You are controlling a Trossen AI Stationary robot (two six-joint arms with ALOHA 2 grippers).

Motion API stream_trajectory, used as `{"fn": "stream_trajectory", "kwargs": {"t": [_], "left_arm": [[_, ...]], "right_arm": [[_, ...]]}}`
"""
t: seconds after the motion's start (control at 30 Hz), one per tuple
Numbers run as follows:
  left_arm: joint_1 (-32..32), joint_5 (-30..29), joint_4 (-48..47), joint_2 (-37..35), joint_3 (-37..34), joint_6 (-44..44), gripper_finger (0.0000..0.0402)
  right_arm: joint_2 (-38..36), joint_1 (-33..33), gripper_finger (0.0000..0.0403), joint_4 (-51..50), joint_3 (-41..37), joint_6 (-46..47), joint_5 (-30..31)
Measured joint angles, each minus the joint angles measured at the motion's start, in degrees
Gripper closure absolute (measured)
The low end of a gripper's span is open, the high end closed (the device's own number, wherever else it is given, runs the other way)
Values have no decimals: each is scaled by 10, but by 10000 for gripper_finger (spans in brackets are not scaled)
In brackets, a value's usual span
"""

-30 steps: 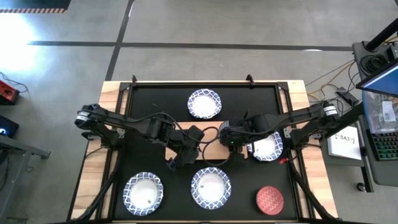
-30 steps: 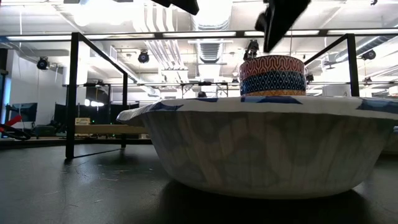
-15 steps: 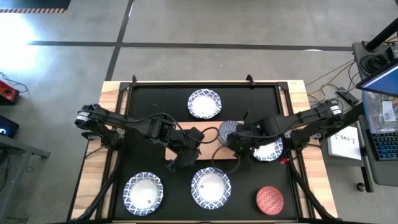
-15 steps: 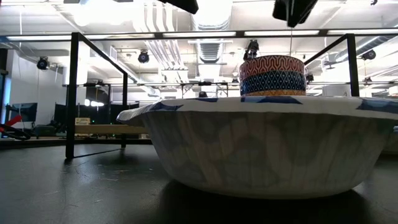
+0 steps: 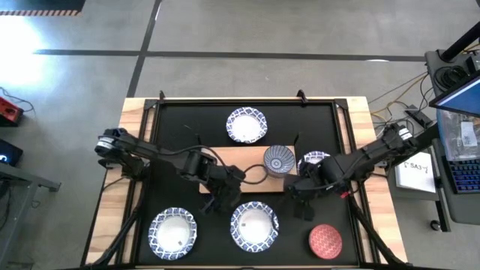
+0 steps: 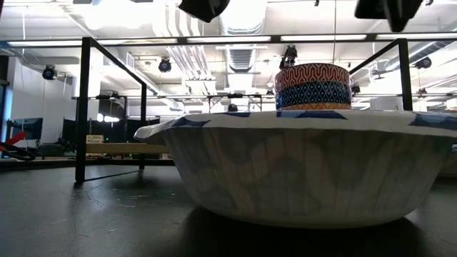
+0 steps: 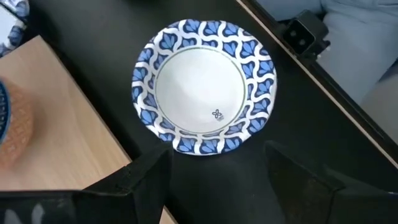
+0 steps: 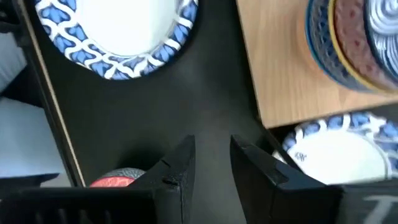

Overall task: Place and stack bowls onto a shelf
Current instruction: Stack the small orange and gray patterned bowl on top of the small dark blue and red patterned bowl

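Note:
A stack of three small bowls [image 5: 279,160], blue-white patterned one on top, stands on the right end of the wooden shelf [image 5: 232,178]; the low view shows the stack [image 6: 313,86] too. My left gripper [image 5: 216,202] hangs open above the near side of the shelf, over the near-middle wide bowl [image 7: 205,93], touching nothing. My right gripper [image 5: 301,208] hovers open with a narrow gap [image 8: 211,165] over the bare tabletop right of the shelf, between a wide bowl [image 8: 339,149] and the speckled red bowl [image 5: 325,241].
Other wide blue-and-white bowls sit at the far middle [image 5: 247,125], the near left [image 5: 172,233] and the near middle [image 5: 254,226], which fills the low view [image 6: 300,171]. A black frame [image 5: 345,135] borders the tabletop.
My right gripper has drawn away from the bowl stack on the shelf, toward the table's near right and the red bowl, turning as it went; the stack stays put, its top bowl now uncovered. My left gripper has sunk a little toward the near-middle wide bowl.

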Motion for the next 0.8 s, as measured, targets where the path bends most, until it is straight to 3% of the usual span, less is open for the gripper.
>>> {"fn": "stream_trajectory", "kwargs": {"t": [0.6, 0.8], "left_arm": [[7, -47, -104, -54, 0, 38, 171], [7, -50, -157, -67, 0, 103, 171]], "right_arm": [[6, 33, 314, -5, -17, 219, 1], [6, 58, 314, -4, -64, 367, 1]]}}
